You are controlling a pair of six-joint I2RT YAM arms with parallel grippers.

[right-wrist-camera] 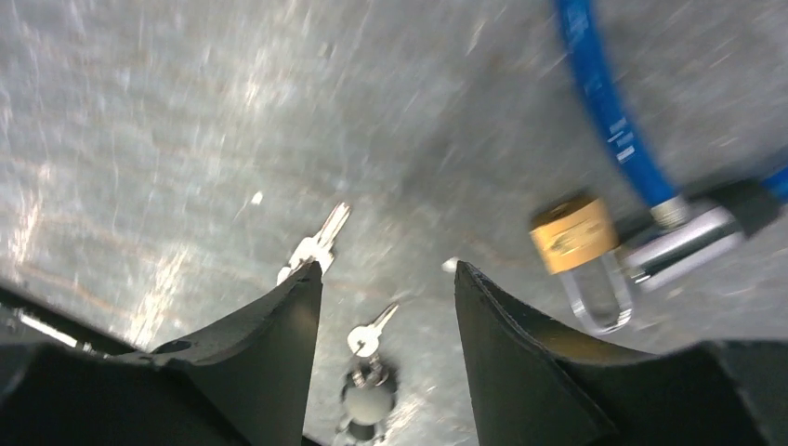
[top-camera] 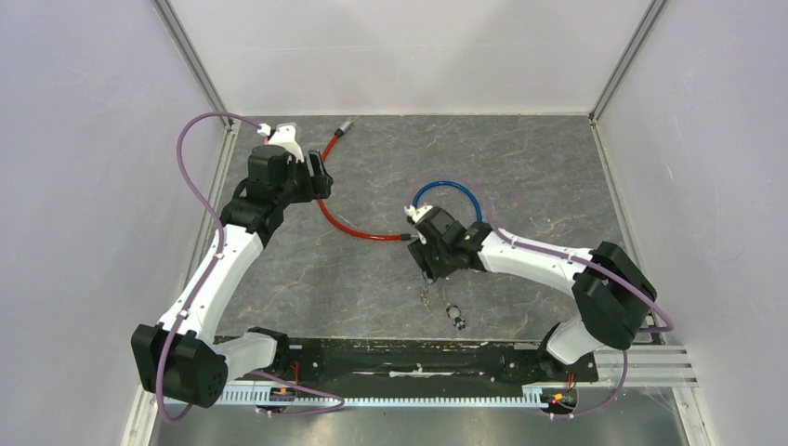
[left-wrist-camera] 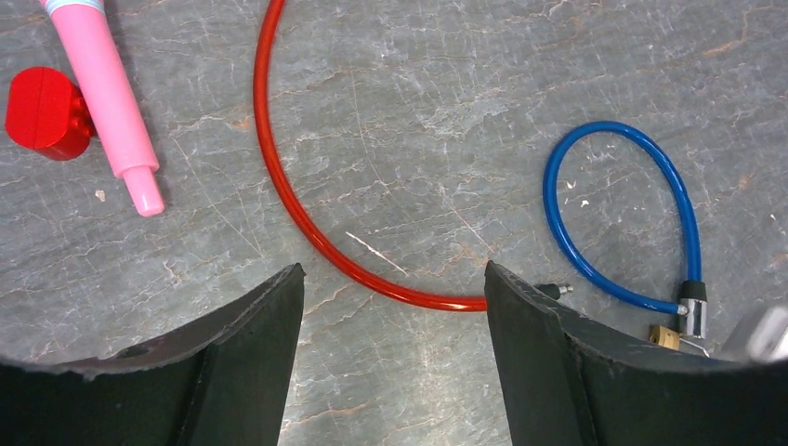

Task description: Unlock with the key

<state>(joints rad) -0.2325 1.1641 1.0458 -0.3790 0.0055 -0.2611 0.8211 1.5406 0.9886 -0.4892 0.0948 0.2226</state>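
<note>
Lying by right gripper, jaws parted: 2 keys, padlock and blue cable beside; left gripper parted.

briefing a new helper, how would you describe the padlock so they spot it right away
Find the blue cable loop near the middle of the grey table, beside the right end effector. Where the loop's two ends meet lies the small padlock. It is the only brass-coloured piece there, with a silver shackle, unlike the silver keys nearby.
</note>
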